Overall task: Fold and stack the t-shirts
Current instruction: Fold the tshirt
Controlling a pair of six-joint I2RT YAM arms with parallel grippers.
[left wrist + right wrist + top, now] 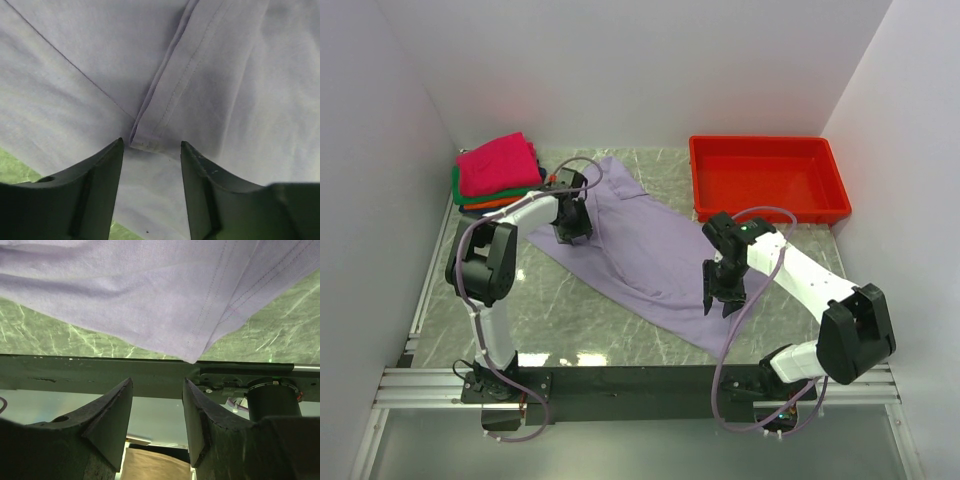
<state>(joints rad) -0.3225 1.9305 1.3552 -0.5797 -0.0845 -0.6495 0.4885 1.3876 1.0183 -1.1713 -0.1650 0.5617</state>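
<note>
A pale lavender t-shirt lies spread diagonally across the table. My left gripper is open just over its far-left part. In the left wrist view the gripper is open over the cloth, where a stitched hem and a seam meet. My right gripper is open and empty above the shirt's near-right part. In the right wrist view the gripper hangs below the shirt's hem corner. A folded stack stands at the back left, with a magenta-pink shirt on top and green and orange edges beneath.
A red plastic tray stands at the back right. White walls close in the left, back and right. A black rail runs along the near edge, also in the right wrist view. Green marble tabletop shows around the shirt.
</note>
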